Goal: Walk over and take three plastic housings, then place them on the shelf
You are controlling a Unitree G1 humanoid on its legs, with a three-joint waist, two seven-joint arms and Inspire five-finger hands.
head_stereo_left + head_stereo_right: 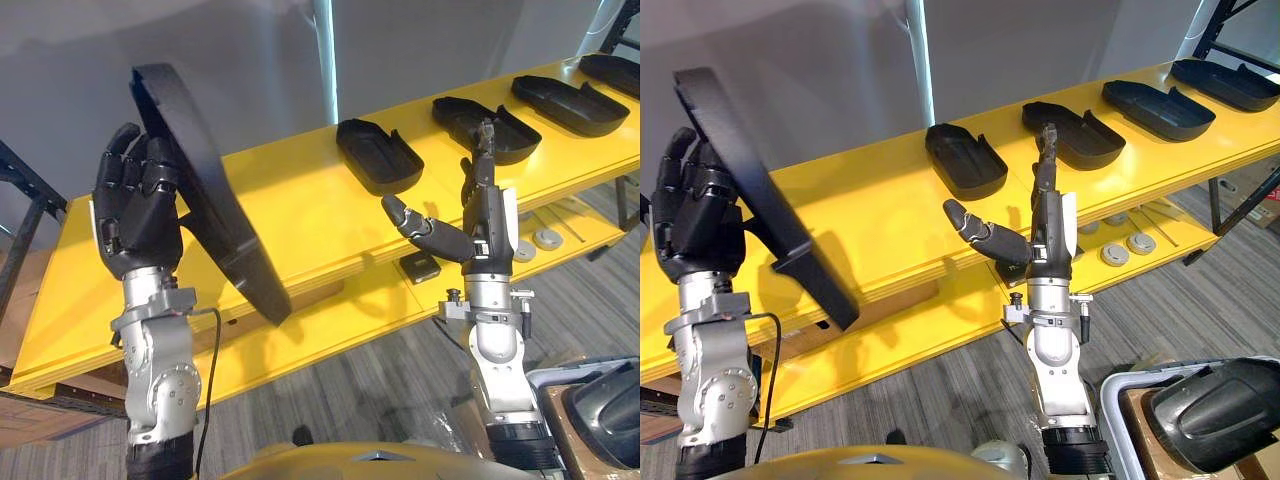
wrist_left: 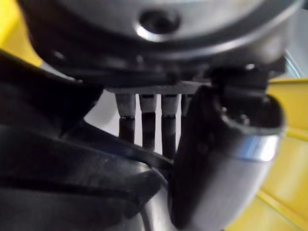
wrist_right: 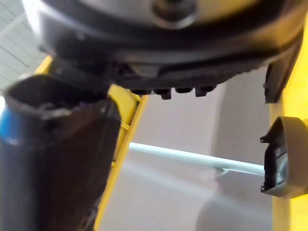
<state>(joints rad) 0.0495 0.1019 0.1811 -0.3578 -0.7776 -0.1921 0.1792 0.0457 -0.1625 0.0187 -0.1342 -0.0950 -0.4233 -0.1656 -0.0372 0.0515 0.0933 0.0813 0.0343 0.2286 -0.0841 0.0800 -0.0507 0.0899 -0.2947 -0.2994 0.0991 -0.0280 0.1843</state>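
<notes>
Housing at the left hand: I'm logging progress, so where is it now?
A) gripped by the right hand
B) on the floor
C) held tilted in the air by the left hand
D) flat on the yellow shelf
C: the left hand curls round the black housing, which slants above the yellow shelf; the right hand is open.

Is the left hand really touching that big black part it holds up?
Touching. The left eye view shows the left hand with its fingers curled against the raised plastic housing, no gap.

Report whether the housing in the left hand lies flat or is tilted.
Tilted: the left hand grips the housing steeply on edge, one end high, the other low.
</notes>
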